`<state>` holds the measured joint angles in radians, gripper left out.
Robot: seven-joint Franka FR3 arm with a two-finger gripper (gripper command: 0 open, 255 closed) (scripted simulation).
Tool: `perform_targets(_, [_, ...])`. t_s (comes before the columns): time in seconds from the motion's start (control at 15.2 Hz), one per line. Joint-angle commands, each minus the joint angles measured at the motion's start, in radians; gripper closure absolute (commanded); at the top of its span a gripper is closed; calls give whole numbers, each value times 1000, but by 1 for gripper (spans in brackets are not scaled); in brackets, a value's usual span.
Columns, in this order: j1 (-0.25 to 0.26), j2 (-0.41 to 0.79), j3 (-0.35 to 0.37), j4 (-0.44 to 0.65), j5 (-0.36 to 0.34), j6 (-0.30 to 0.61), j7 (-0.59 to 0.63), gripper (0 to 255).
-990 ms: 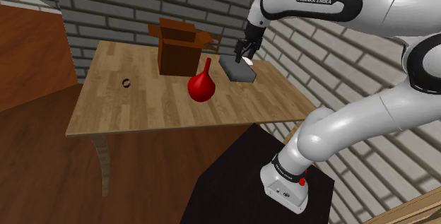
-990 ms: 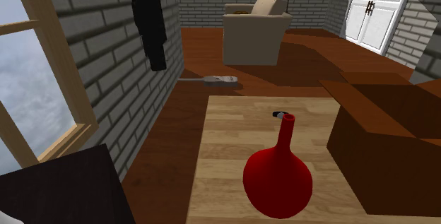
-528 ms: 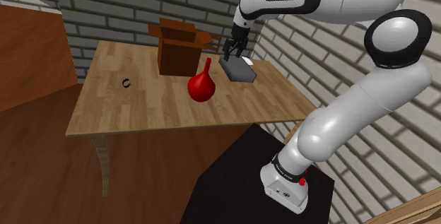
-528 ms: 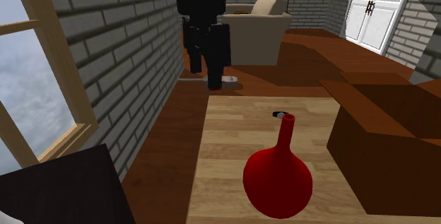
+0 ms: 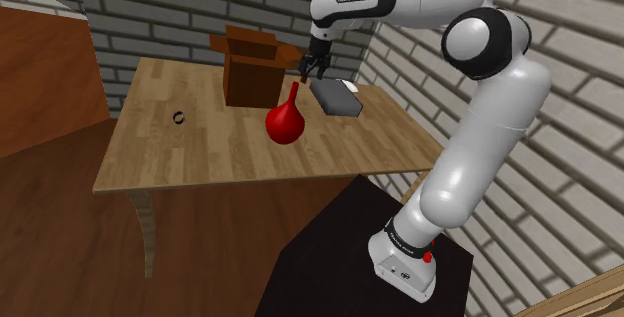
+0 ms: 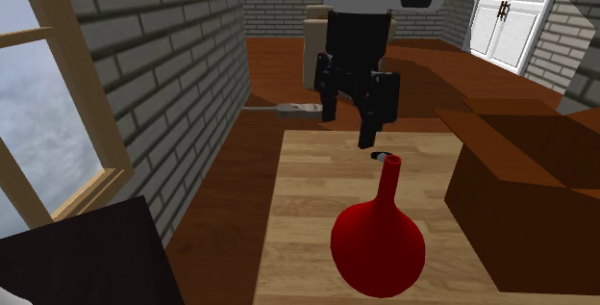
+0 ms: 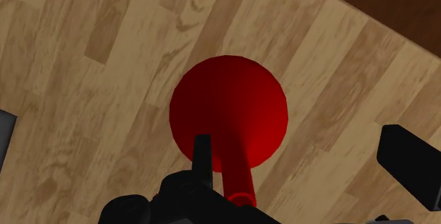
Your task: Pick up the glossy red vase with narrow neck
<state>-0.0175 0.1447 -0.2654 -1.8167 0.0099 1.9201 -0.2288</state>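
While the arm reaches out over the wooden table (image 5: 200,160), gripper (image 5: 311,68) hangs just above the vase's mouth. Pincer wide: the two black fingers (image 7: 203,150) stand well apart. Seen along the hand, the neck runs between them, just beside one finger, not clasped.

Vase (image 5: 285,123): deep red, shiny, round bulb-shaped belly drawn up into a thin straight neck with a small lip. Upright. Stands near the middle of the surface, a little towards the near edge as the shoulder view has it. From the second exterior view the belly (image 6: 378,241) darkens towards the base.

Open brown cardboard box (image 5: 250,70) on the far edge, just behind the vase. Flat grey block (image 5: 335,98) near the edge by the brick wall, beside the vase. Small dark ring (image 5: 179,116) well apart, towards the opposite edge.

Beyond the table: beige armchair (image 6: 348,38), white double door (image 6: 510,14), dark wood floor.
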Motion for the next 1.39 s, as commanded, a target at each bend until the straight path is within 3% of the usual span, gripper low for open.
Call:
perform_targets(0.0, [-12, 90, -1, 85, 27, -6, -27, 0])
perform_targets(0.4, [-63, 337, 12, 365, 89, -64, -83, 0])
perform_targets(0.99, [-63, 364, 17, 303, 97, 24, -87, 0])
perform_targets(1.06, [-63, 363, 17, 302, 96, 24, -87, 255])
perform_targets(1.32, [-63, 364, 17, 302, 96, 25, -87, 255])
